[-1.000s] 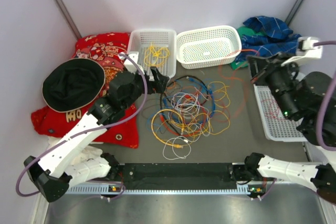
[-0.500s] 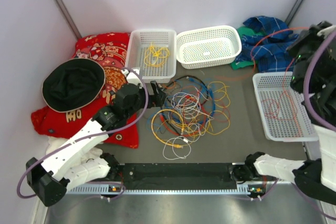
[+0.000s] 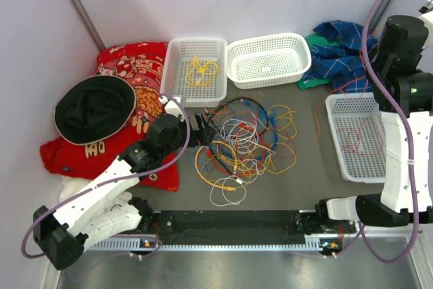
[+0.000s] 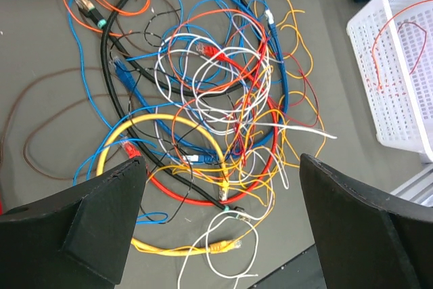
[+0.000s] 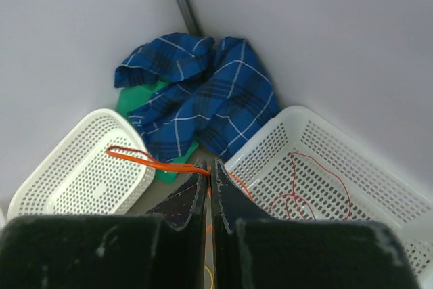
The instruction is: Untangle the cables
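The left pincer (image 4: pixel 222 160) hangs wide open, holding nothing. Directly beneath it, filling the gap between its two black fingers (image 4: pixel 101 225), lies the tangle of cables (image 4: pixel 203 99): thin loops of blue, white, red, orange, black and yellow on the grey table (image 4: pixel 47 65).

The right pincer (image 5: pixel 210 164) is closed on a single orange cable (image 5: pixel 145 157), which loops out to the left from its tips. It is raised high, with a white basket (image 5: pixel 379 187) below and to its right.

The cables look light, limp and smooth. Pulling one will likely drag its neighbours along. The best hold is probably a free outer loop, such as the thick yellow cable (image 4: pixel 169 123) just below the left pincer's gap, or close to its plug (image 4: pixel 220 245).

One left finger covers the lower left corner of the pile. At its centre, which cable crosses over which cannot be made out. The orange cable's run below the right pincer is hidden by the pincer's own body.
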Tool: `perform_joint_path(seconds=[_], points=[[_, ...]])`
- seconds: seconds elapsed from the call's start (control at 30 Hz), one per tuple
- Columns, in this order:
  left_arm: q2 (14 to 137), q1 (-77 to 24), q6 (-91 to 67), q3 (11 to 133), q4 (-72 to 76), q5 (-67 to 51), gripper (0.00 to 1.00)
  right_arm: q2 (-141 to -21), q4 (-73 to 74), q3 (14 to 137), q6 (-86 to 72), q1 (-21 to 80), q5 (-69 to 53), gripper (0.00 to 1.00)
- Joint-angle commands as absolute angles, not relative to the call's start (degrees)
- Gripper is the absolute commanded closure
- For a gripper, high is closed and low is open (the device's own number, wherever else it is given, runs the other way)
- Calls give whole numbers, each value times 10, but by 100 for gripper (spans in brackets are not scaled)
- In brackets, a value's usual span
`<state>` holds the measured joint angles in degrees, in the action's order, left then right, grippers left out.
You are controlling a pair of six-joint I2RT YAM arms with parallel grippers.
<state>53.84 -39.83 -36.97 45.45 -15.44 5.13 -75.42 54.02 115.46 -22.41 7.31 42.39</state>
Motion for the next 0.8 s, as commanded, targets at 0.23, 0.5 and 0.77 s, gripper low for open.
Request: perform_joint_path(seconds=[0.23,0.5,0.77], points=[[537,-398,-381,432,-103,11,1,-750,588,1158,-340,-50,431,100],[521,-398,-386,422,-98,6,1,-738,548,1183,-355,-87,416,100],[526,-399,-414,407,-78,-21,1,-772,539,1187,-322,-131,412,100]])
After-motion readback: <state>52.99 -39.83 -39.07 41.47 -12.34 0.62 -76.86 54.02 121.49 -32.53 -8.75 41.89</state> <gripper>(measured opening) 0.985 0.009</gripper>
